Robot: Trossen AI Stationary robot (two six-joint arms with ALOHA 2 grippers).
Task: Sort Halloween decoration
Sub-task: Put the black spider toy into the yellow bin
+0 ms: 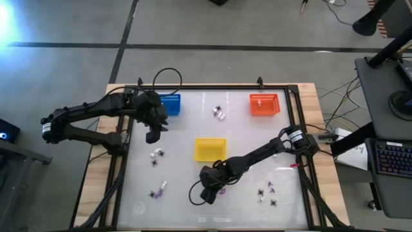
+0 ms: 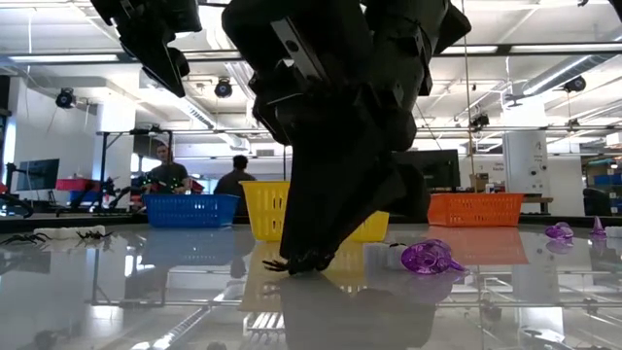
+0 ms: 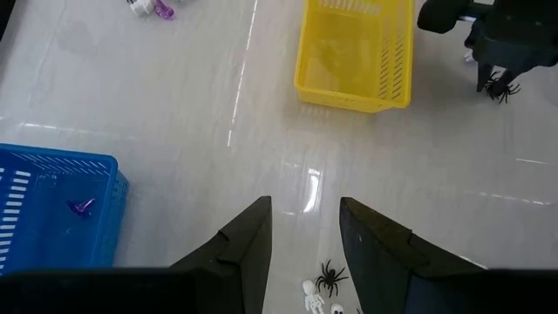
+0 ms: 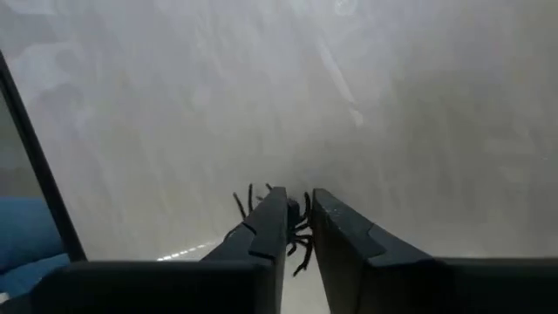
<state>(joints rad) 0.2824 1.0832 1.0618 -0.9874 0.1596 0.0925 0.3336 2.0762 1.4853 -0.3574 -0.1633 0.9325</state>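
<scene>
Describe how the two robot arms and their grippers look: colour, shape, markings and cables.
Both arms are black and jointed. The left arm and the right arm each carry a white band. A black cable loops above the left arm. The left gripper and right gripper each end in two flat, dark, wedge-shaped fingers.

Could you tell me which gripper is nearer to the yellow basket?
Right. The right gripper is just below the yellow basket in the high view; the left gripper sits farther off, beside the blue basket.
</scene>
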